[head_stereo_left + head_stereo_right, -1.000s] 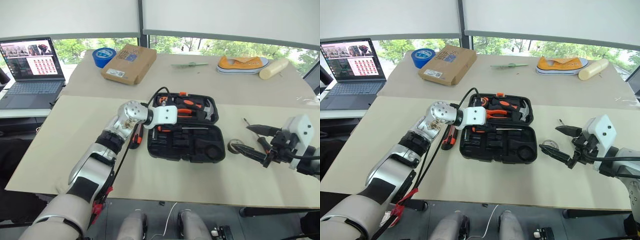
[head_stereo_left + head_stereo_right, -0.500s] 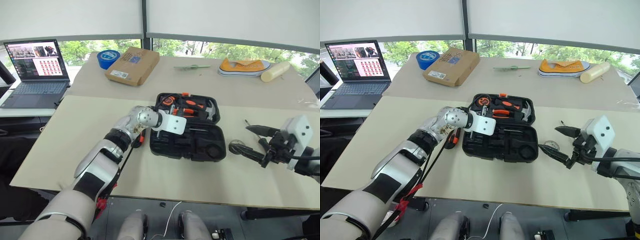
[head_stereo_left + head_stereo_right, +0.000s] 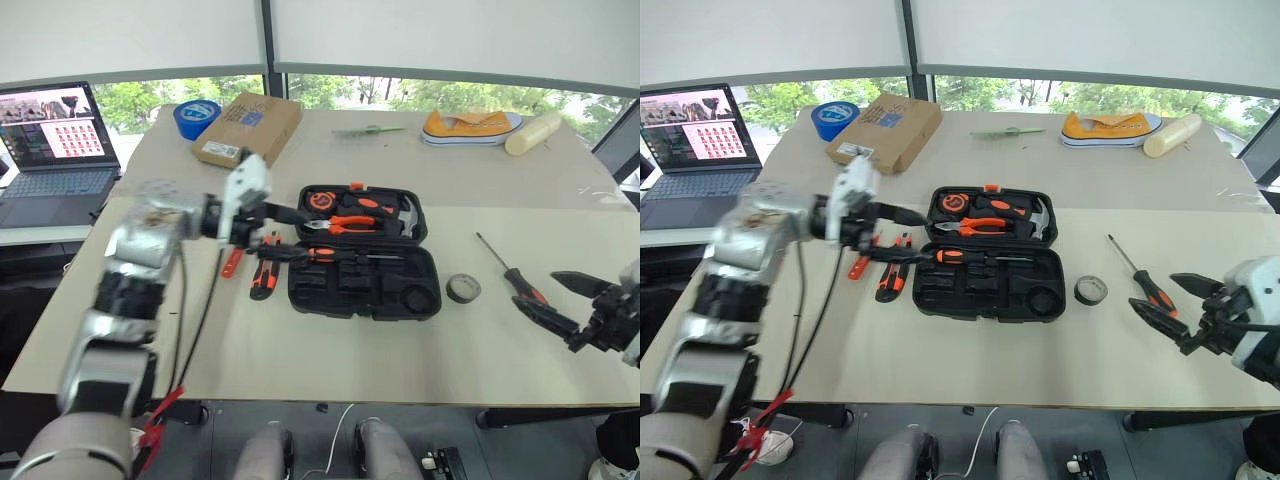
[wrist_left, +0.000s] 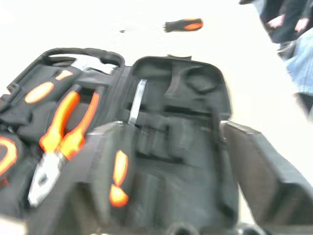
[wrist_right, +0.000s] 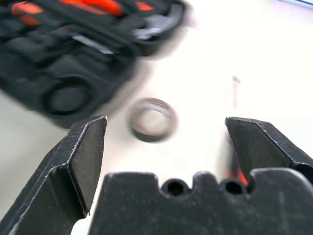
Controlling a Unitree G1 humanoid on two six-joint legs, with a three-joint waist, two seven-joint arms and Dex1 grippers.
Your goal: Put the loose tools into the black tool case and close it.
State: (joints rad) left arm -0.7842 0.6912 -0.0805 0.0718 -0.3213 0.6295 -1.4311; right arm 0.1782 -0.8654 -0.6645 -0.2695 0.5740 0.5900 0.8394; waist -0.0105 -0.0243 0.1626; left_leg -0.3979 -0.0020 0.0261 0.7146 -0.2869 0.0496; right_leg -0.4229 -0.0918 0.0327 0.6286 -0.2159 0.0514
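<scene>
Beside the open black tool case (image 3: 365, 252), left gripper (image 3: 285, 232) and right gripper (image 3: 562, 300) both wide, empty.

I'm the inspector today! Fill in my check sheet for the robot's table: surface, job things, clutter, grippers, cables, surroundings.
Surface: beige table.
Job's things: black tool case open; one screwdriver inside it; another screwdriver and small tape roll lie right of it; utility knife and small red tool lie left of it.
Clutter: cardboard box, blue tape roll, shoe.
Grippers: left gripper open, empty; right gripper open, empty.
Cables: along both arms.
Surroundings: laptop, windows.
</scene>
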